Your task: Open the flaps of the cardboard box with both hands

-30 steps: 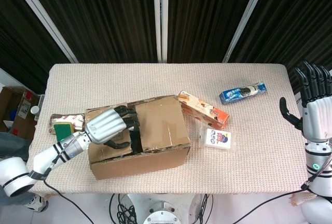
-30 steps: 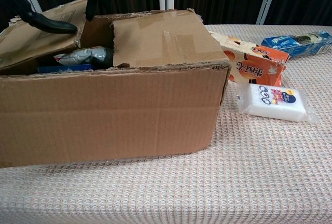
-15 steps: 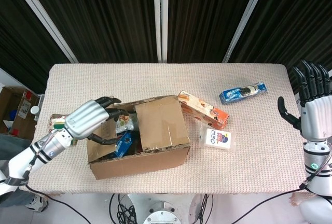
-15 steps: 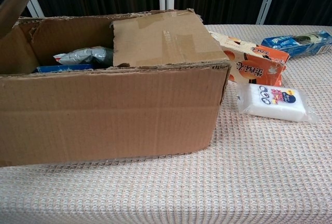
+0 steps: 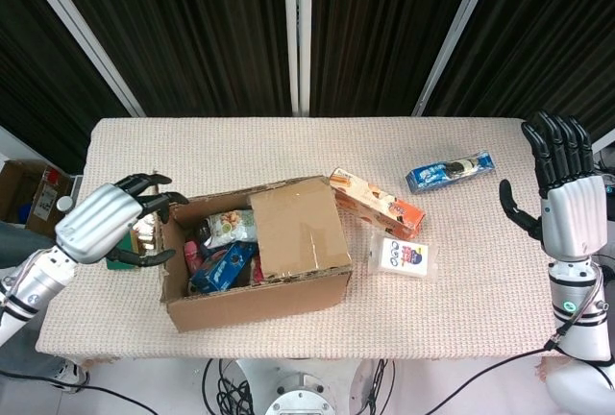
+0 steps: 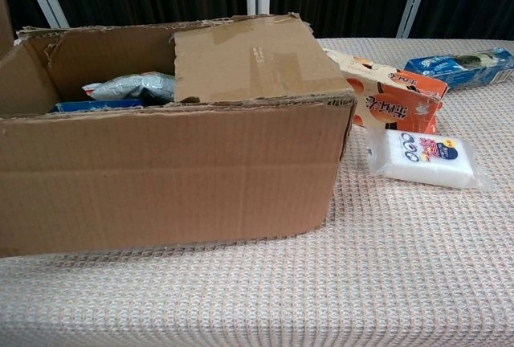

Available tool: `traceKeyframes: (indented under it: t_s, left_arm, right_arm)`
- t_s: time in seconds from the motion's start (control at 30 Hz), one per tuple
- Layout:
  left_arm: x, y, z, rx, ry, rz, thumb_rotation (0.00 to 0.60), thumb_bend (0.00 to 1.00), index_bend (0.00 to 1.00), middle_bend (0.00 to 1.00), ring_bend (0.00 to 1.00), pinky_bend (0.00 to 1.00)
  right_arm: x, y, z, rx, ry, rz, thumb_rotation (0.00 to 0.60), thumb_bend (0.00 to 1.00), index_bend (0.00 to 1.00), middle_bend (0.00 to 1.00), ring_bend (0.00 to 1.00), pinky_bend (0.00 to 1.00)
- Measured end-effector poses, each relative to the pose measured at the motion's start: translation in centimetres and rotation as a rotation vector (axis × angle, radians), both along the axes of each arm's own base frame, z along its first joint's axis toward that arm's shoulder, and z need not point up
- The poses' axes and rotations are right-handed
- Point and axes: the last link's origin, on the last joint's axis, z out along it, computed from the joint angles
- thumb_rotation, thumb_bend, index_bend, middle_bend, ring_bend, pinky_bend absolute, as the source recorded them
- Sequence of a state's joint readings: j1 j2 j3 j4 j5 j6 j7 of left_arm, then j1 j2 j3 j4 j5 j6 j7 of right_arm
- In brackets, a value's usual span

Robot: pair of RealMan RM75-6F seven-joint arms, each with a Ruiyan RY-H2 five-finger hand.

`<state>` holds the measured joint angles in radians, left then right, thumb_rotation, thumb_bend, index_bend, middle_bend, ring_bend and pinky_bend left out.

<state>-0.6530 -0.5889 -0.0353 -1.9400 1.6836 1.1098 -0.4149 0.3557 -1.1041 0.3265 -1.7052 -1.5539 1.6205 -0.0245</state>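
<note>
The cardboard box [image 5: 259, 295] stands left of the table's middle; in the chest view the box [image 6: 177, 178] fills the left half. Its right flap [image 5: 300, 228] lies flat over the right half, also visible as the taped right flap [image 6: 249, 58]. The left flap [image 5: 144, 235] is swung up and outward, and only its edge [image 6: 4, 18] shows in the chest view. My left hand [image 5: 101, 225] is open at that flap, fingers and thumb wide apart. My right hand [image 5: 567, 204] is upright and open beyond the table's right edge, far from the box.
Inside the open half lie several packets [image 5: 226, 247], among them a silver one [image 6: 132, 86]. Right of the box are an orange carton [image 5: 377, 204], a white packet [image 5: 404, 258] and a blue packet [image 5: 450, 171]. The table [image 5: 461, 309] has bare cloth at the front right.
My left hand has pulled the left flap up and out to the left, uncovering the packets inside. My right hand has shifted slightly inward. The right flap has not moved.
</note>
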Motion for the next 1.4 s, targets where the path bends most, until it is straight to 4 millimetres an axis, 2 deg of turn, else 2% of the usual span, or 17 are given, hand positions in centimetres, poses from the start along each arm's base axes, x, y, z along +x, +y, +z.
traceKeyframes:
  t_s: [0.23, 0.33, 0.43, 0.63, 0.83, 0.97, 1.07, 1.1, 1.2, 1.3, 1.4]
  left_arm:
    - [-3.3, -1.3, 1.6, 0.027, -0.070, 0.129, 0.384, 0.01, 0.24, 0.46, 0.19, 0.29]
    - [-4.1, -1.6, 2.3, 0.043, -0.135, 0.165, 0.378, 0.01, 0.26, 0.37, 0.19, 0.30]
    - [-5.0, -1.9, 2.9, 0.042, -0.214, 0.205, 0.348, 0.01, 0.26, 0.30, 0.18, 0.31]
    - [-8.0, -2.6, 3.8, 0.065, -0.334, 0.293, 0.300, 0.01, 0.24, 0.30, 0.18, 0.31]
    - [-10.8, -3.8, 5.4, 0.176, -0.391, 0.360, 0.254, 0.01, 0.23, 0.29, 0.18, 0.31]
    - [-12.5, -4.6, 6.3, 0.253, -0.386, 0.424, 0.259, 0.03, 0.22, 0.27, 0.18, 0.31]
    - [-13.6, -5.2, 6.6, 0.298, -0.349, 0.464, 0.294, 0.06, 0.21, 0.26, 0.18, 0.30]
    - [-14.0, -5.4, 6.6, 0.313, -0.328, 0.474, 0.311, 0.07, 0.20, 0.25, 0.18, 0.30]
    - [-14.8, -5.9, 6.4, 0.353, -0.263, 0.489, 0.365, 0.10, 0.20, 0.25, 0.18, 0.29]
    - [-15.5, -6.5, 6.1, 0.395, -0.192, 0.494, 0.376, 0.11, 0.20, 0.25, 0.17, 0.28]
    - [-16.2, -7.3, 5.7, 0.432, -0.140, 0.500, 0.377, 0.11, 0.19, 0.25, 0.17, 0.28]
  right_arm:
    - [0.0, -0.2, -0.6, 0.016, 0.007, -0.001, 0.600, 0.36, 0.00, 0.00, 0.00, 0.00]
    - [0.1, -0.3, -0.8, 0.023, 0.008, 0.001, 0.600, 0.36, 0.00, 0.00, 0.00, 0.00]
    - [0.3, -0.4, -1.1, 0.031, 0.009, 0.000, 0.600, 0.36, 0.00, 0.00, 0.00, 0.00]
    - [0.6, -0.6, -1.8, 0.048, 0.019, 0.002, 0.600, 0.36, 0.00, 0.00, 0.00, 0.00]
    - [1.6, -1.0, -3.1, 0.095, 0.062, 0.019, 0.600, 0.36, 0.00, 0.00, 0.00, 0.00]
    - [2.8, -1.4, -4.2, 0.134, 0.099, 0.053, 0.600, 0.36, 0.00, 0.00, 0.00, 0.00]
    - [4.1, -1.8, -5.3, 0.184, 0.141, 0.086, 0.600, 0.38, 0.00, 0.00, 0.00, 0.00]
    - [4.6, -1.9, -5.6, 0.204, 0.157, 0.097, 0.600, 0.41, 0.00, 0.00, 0.00, 0.00]
    - [6.5, -2.4, -7.0, 0.282, 0.217, 0.137, 0.600, 0.58, 0.00, 0.00, 0.00, 0.00]
    - [9.0, -3.0, -8.5, 0.375, 0.278, 0.182, 0.600, 0.75, 0.00, 0.01, 0.00, 0.00]
    - [11.9, -3.4, -10.0, 0.477, 0.338, 0.232, 0.600, 0.81, 0.03, 0.04, 0.00, 0.00]
